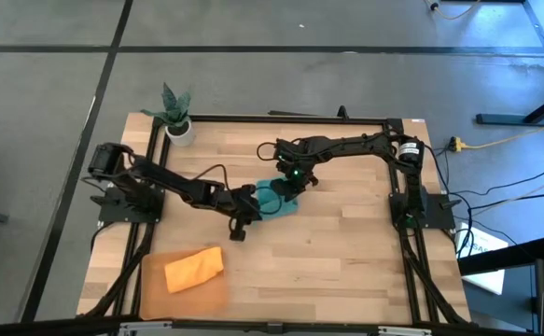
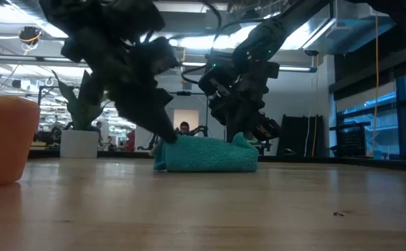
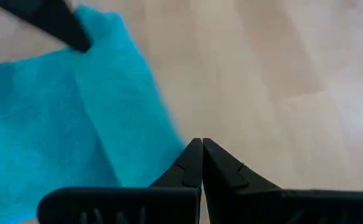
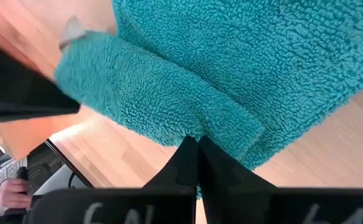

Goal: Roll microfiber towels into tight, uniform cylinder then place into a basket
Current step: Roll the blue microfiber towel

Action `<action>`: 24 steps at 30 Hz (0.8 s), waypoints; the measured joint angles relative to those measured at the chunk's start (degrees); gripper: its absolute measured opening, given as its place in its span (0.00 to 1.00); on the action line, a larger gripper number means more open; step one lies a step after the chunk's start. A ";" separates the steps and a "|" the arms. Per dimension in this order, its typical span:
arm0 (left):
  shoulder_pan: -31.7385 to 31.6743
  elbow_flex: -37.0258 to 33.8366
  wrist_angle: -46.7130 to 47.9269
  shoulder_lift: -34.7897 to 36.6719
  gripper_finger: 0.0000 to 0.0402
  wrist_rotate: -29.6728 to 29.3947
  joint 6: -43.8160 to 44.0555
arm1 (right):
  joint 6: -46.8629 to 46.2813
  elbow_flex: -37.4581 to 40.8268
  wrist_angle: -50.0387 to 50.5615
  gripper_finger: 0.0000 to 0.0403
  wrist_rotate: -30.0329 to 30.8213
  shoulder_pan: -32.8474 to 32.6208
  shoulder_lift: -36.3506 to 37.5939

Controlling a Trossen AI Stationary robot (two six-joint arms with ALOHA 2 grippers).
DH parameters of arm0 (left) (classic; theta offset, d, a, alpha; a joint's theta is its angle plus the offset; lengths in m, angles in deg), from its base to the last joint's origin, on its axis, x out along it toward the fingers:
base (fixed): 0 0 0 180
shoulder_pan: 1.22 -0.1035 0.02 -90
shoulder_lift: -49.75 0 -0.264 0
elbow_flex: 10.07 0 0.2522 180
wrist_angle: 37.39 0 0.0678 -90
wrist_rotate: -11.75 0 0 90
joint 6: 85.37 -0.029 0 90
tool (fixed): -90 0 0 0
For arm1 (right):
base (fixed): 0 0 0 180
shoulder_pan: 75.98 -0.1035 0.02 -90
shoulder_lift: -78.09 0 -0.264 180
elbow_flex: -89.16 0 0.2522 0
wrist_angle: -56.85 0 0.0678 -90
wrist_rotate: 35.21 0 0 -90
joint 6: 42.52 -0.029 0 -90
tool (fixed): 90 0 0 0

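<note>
Two pairs of dark fingers meet at the teal blue-green microfiber towel [image 1: 276, 198], which lies bunched and partly folded on the pale wooden counter [image 1: 346, 252] near its middle. The right gripper [image 4: 197, 144] has its fingers pressed together with their tips pinching a fold at the edge of the teal towel (the right wrist view shows the looped pile bulging just over the tips). The left gripper [image 3: 202, 144] also has its fingers pressed together; their tips rest just beside the teal towel's edge, over bare wood, and whether they touch the cloth cannot be told. In the low view the teal towel sits as a low lump on the counter, with both arms coming down onto it, one at each end.

The bright orange microfiber towel [image 1: 195, 268] lies loosely rolled inside the shallow rectangular orange-tan translucent basket [image 1: 155, 294], well apart from the teal towel, toward the counter's front corner on the left arm's side. A small white pot holding a green leafy plant [image 1: 177, 119] stands at the back corner on that same side, also well apart from the teal towel.
</note>
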 joint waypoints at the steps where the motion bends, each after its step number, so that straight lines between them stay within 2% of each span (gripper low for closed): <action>1: -0.07 -0.01 -0.20 -0.57 0.00 -0.61 0.21 | 0.00 0.00 0.00 0.01 -0.04 0.00 0.00; 8: -0.57 0.01 -0.92 -1.57 0.00 -9.20 1.47 | 0.02 0.00 -0.02 0.01 -1.46 0.00 0.00; 17: -4.66 0.01 -1.30 -1.57 0.00 -9.57 1.11 | -0.60 0.00 0.44 0.01 -0.75 0.00 0.00; 24: -6.15 0.01 -2.22 -1.57 0.00 -9.11 1.09 | -1.35 0.00 2.56 0.01 5.68 0.00 0.00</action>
